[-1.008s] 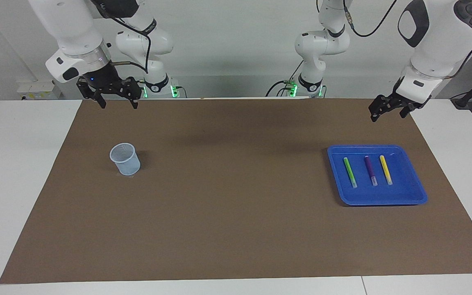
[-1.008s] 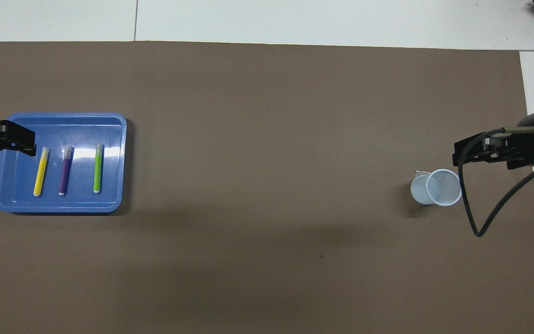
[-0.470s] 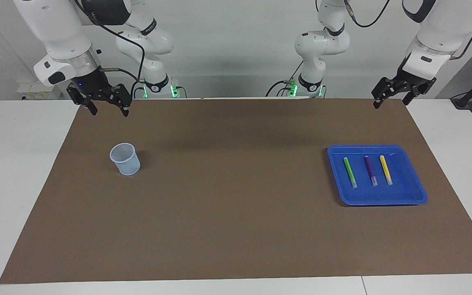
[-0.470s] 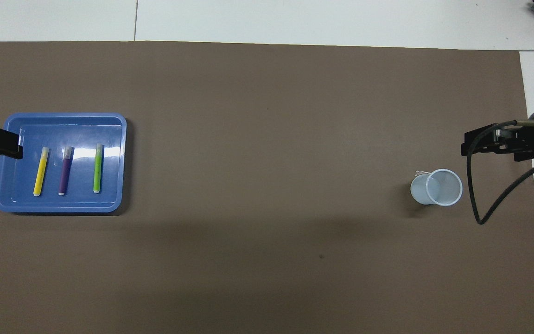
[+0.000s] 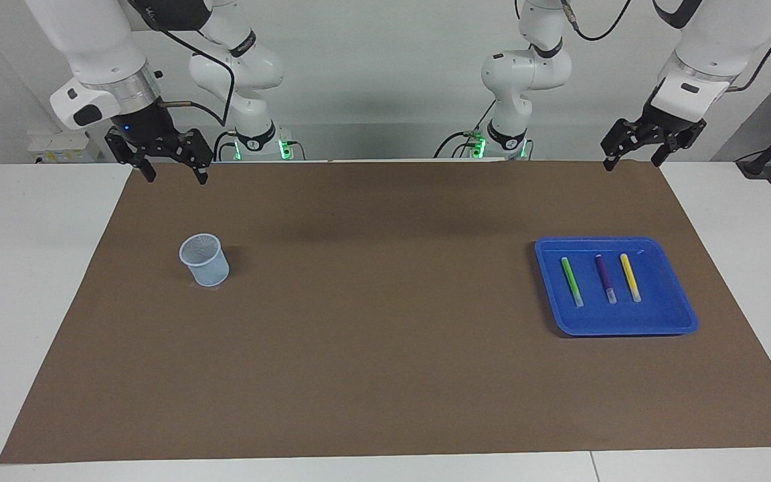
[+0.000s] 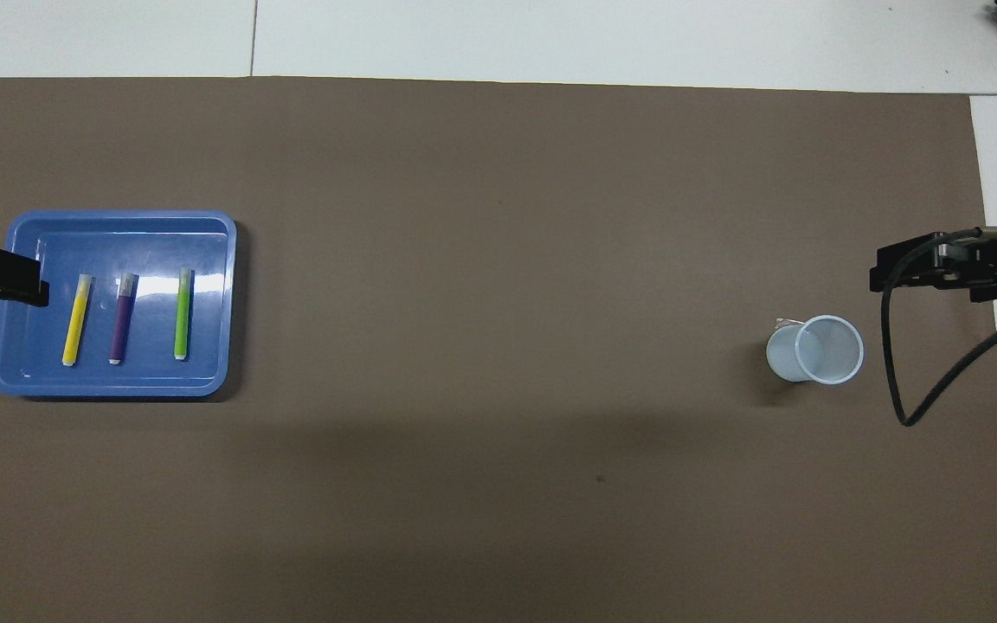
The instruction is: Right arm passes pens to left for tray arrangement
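Note:
The blue tray (image 5: 683, 318) (image 6: 204, 234) lies toward the left arm's end of the table. Three pens rest side by side in it: green (image 5: 571, 281) (image 6: 182, 313), purple (image 5: 605, 278) (image 6: 120, 317) and yellow (image 5: 630, 276) (image 6: 76, 318). My left gripper (image 5: 630, 164) hangs open and empty in the air at the left arm's end of the mat, clear of the tray. My right gripper (image 5: 175, 177), with a blue light on its wrist, hangs open and empty over the mat's corner at the right arm's end.
A small translucent pale-blue cup (image 5: 204, 260) (image 6: 815, 349) stands upright on the brown mat (image 5: 385, 348) toward the right arm's end. A black cable (image 6: 892, 381) loops down from the right wrist beside the cup.
Both grippers have drawn back toward the robots and the table's ends, staying open. The left one has pulled off the tray, the right one away from the cup. Pens, tray and cup are unmoved.

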Controlling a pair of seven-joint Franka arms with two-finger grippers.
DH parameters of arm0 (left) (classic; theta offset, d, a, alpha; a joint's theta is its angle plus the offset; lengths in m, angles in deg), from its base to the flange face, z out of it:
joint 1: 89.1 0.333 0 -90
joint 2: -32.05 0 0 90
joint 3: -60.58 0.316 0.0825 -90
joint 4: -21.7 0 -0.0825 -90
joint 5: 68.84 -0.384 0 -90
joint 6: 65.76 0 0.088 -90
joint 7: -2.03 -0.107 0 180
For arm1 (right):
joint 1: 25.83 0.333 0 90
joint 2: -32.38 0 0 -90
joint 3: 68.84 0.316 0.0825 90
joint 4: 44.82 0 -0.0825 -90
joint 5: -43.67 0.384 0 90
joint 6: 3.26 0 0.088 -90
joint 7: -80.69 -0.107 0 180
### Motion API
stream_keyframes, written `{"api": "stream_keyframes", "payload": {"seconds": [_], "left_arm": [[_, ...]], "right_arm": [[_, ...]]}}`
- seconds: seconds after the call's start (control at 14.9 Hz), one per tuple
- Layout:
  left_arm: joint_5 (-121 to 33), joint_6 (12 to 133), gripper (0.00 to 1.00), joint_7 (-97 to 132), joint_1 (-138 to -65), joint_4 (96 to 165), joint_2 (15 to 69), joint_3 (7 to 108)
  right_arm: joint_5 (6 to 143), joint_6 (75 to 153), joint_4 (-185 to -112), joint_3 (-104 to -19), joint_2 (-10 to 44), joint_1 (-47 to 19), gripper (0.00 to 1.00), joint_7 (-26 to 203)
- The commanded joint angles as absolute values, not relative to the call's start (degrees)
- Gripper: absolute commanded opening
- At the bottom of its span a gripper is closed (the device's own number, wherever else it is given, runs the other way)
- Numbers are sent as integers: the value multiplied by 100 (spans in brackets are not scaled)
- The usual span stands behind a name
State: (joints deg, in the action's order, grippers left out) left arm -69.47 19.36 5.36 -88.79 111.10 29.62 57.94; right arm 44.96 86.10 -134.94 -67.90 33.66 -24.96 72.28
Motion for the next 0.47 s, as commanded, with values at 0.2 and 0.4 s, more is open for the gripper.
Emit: {"api": "stream_keyframes", "payload": {"seconds": [0.2, 0.4], "left_arm": [[-6876, 2362, 100, 545, -8945, 11820, 2633, 5838], [-6884, 2406, 100, 545, -8954, 11733, 2668, 5716]], "right_arm": [[4428, 8718, -13675, -6778, 3502, -2530, 100, 7314], [4428, 8718, -13675, -6778, 3502, -2530, 100, 7314]]}}
